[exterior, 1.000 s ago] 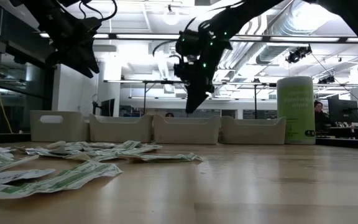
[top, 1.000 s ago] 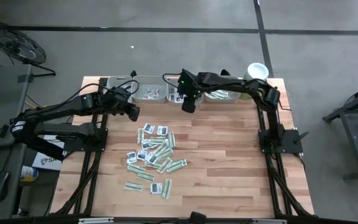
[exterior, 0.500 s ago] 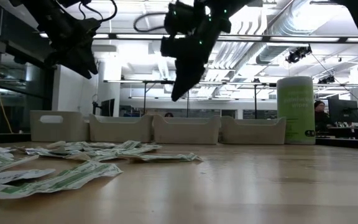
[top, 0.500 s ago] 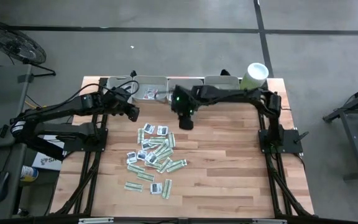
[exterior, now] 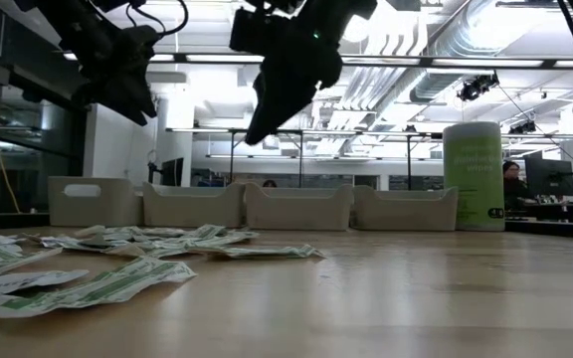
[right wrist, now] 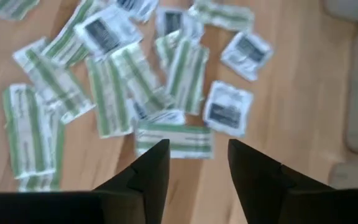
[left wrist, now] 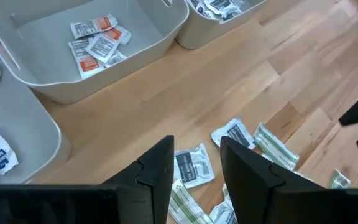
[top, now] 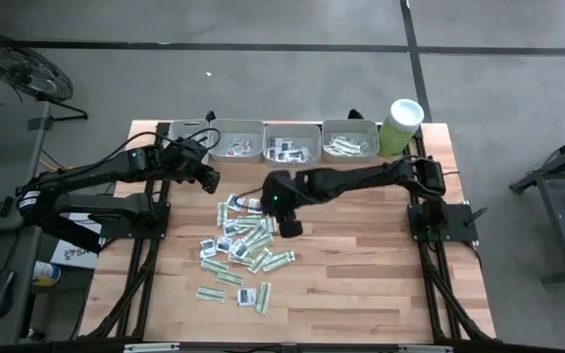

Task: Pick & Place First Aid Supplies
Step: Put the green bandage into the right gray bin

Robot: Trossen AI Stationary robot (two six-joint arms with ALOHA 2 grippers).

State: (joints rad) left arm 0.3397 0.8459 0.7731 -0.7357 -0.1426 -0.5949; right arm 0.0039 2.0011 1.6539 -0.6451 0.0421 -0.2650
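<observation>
Dozens of small flat first aid sachets [top: 243, 245], green-striped strips and squarish white ones with dark marks, lie loosely heaped and overlapping left of the table's middle.

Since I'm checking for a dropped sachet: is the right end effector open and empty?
Open and empty: the right end effector shows a clear gap between its fingers, above the sachets.
</observation>
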